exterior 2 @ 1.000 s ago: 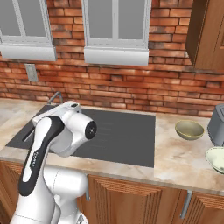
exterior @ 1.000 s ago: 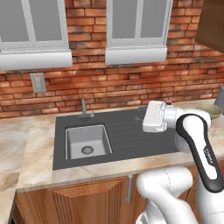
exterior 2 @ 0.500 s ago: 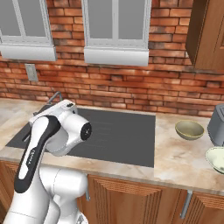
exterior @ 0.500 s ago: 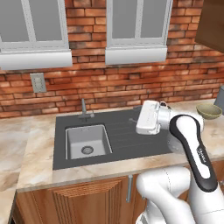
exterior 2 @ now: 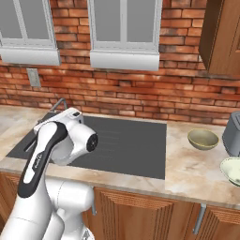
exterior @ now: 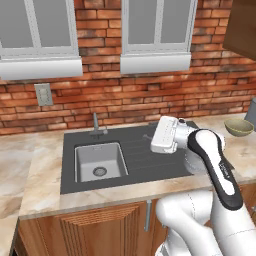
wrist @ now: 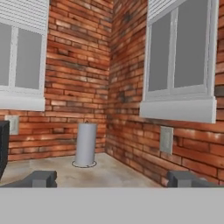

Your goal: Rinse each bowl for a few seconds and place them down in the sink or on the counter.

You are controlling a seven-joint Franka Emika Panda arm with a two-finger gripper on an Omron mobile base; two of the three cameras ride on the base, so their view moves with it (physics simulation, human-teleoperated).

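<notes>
Kitchen scene, with the sink (exterior: pixel 131 159) as landmark. The hand (wrist: pixel 113 178) is open and empty, its fingertips (wrist: pixel 40 178) wide apart; it hovers above the ribbed drainboard, right of the basin, pointing toward a brick corner where a grey cylinder (wrist: pixel 85 145) stands on the surface (exterior 2: pixel 187 168). The olive-tan bowl (exterior 2: pixel 203 139) rests on the surface right of the sink, well apart from it; the paler bowl (exterior 2: pixel 232 170) lies farther right, nearer the front edge. No legible writing, brand or label appears.

Glossy white rounded arm (exterior: pixel 210 165) with black joint bands.
</notes>
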